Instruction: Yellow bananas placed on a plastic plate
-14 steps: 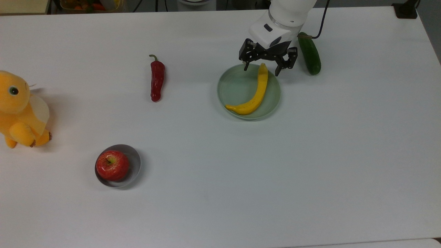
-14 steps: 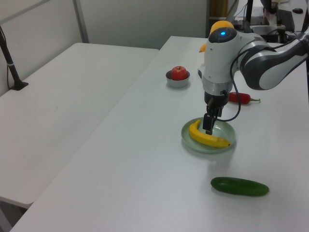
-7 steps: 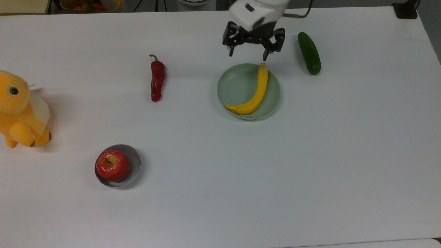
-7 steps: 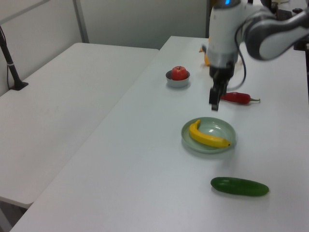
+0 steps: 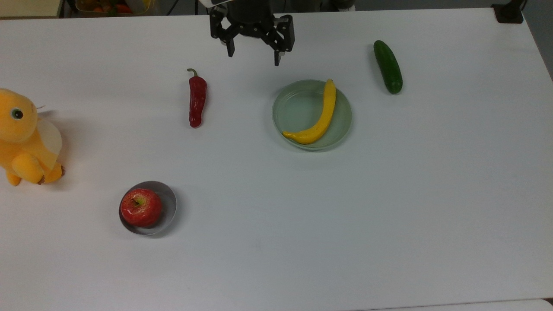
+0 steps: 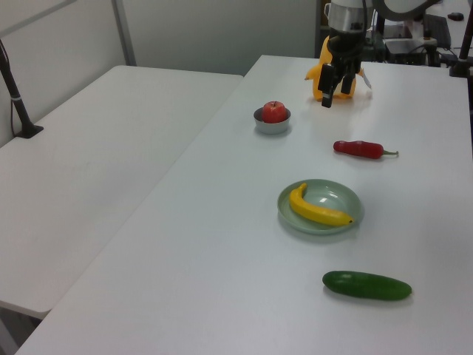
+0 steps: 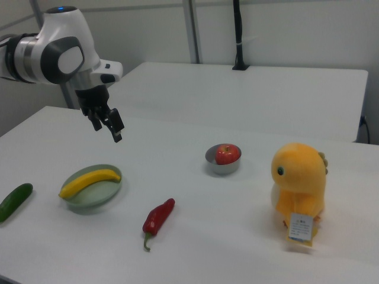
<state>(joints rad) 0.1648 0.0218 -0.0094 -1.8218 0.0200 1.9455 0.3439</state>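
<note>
In the top view, nearest the camera sits the grey bowl (image 5: pixel 148 208) with the apple (image 5: pixel 141 207), on the left half of the surface (image 5: pixel 389 207), with the yellow toy (image 5: pixel 26 138) further left at the edge. None of these is at risk.

Further in, the plate (image 5: pixel 293 108) holds the banana (image 5: pixel 319 116). The banana lies curved from the plate's far right to its near left, its far tip resting on the far rim and its near end at the near rim. Since it spans the plate, a bump to the plate or surface could, I judge, roll an end over the rim. The chili (image 5: pixel 197 98) lies well left of the plate, the cucumber (image 5: pixel 388 67) to its far right.

Farthest, the tool (image 5: pixel 253 51) hangs above the surface, wide open and empty, between chili and plate but beyond both. The task looks done; the main hazard would be a low sweep catching the chili or the plate.
</note>
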